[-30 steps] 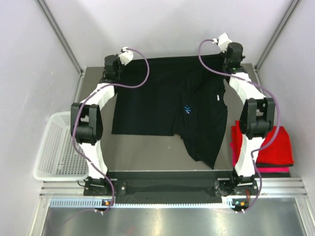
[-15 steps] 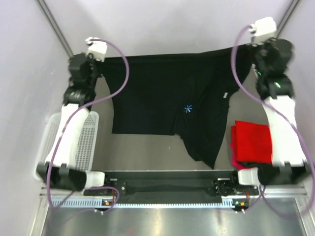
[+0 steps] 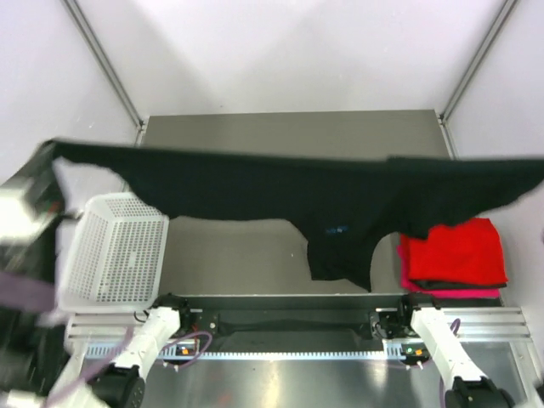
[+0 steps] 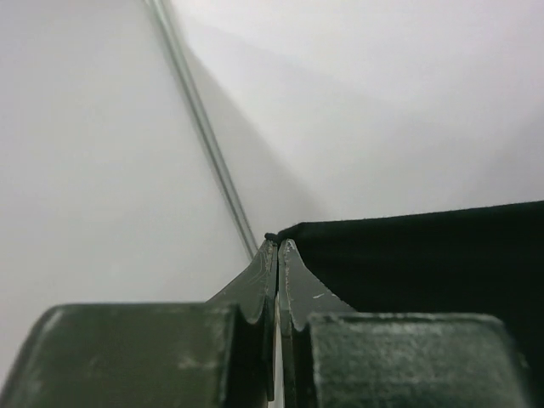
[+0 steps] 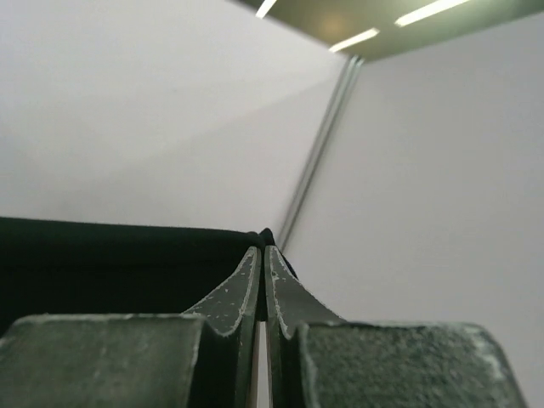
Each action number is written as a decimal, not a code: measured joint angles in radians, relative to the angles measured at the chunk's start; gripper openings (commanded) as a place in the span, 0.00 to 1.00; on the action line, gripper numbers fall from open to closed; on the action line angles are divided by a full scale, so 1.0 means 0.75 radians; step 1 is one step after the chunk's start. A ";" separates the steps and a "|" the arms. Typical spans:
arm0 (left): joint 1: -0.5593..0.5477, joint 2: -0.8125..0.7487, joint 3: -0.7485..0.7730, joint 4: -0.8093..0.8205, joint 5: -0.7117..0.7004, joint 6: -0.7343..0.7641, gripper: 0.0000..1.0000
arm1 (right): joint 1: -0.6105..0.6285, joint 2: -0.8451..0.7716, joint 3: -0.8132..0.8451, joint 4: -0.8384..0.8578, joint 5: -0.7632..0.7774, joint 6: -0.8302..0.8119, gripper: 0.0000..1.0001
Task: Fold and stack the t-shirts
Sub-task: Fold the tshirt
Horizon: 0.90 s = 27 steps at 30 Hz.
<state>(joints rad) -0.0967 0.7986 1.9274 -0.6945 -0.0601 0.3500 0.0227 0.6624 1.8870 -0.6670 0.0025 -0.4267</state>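
Note:
The large black t-shirt point(image 3: 280, 183) hangs stretched in the air across the whole top view, its lower part drooping in the middle with the light-blue mark point(image 3: 337, 228) showing. My left gripper point(image 4: 278, 244) is shut on one top corner of it point(image 4: 408, 255); in the top view that arm is a blur at the far left point(image 3: 30, 200). My right gripper point(image 5: 263, 249) is shut on the other corner point(image 5: 110, 255) and lies past the right edge of the top view. A folded red shirt point(image 3: 455, 246) lies on a magenta one point(image 3: 450, 291) at the right front.
The white mesh basket point(image 3: 115, 246) stands at the left front, partly off the grey table point(image 3: 289, 132). White booth walls and metal frame posts point(image 3: 106, 64) close in on both sides. The arm bases sit on the rail point(image 3: 289, 327) along the near edge.
Both arms have swung up and outward, lifting the black shirt off the table and pulling it taut toward the camera. The shirt now hangs instead of lying flat.

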 measured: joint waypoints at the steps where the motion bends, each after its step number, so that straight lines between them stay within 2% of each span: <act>1: 0.001 -0.030 0.072 -0.013 -0.003 0.013 0.00 | 0.000 -0.024 0.053 -0.014 0.002 -0.014 0.00; 3: 0.002 -0.064 0.207 -0.020 -0.010 0.041 0.00 | 0.000 -0.060 0.164 -0.017 0.013 -0.053 0.00; 6: 0.004 -0.093 0.283 0.010 -0.013 0.083 0.00 | 0.000 -0.068 0.278 0.046 0.036 -0.104 0.00; 8: 0.004 -0.094 0.257 0.042 -0.019 0.113 0.00 | 0.001 -0.064 0.294 0.100 0.049 -0.133 0.00; 11: 0.004 -0.084 0.072 0.089 -0.029 0.156 0.00 | 0.001 -0.021 0.245 0.200 0.054 -0.168 0.00; 15: -0.002 0.025 -0.218 0.154 -0.057 0.207 0.00 | 0.002 0.102 -0.042 0.434 0.054 -0.236 0.00; 21: -0.004 0.295 -0.608 0.291 -0.124 0.273 0.00 | 0.002 0.460 -0.619 0.705 0.062 -0.340 0.00; 24: -0.003 0.465 -0.764 0.354 -0.152 0.307 0.00 | 0.002 0.670 -0.868 0.726 0.067 -0.367 0.00; 27: 0.001 0.611 -0.902 0.492 -0.161 0.343 0.00 | 0.004 0.847 -0.962 0.738 0.066 -0.385 0.00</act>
<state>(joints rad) -0.0963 1.2572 1.2507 -0.3252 -0.1810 0.6071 0.0254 1.2980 1.1656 -0.1139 0.0517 -0.7151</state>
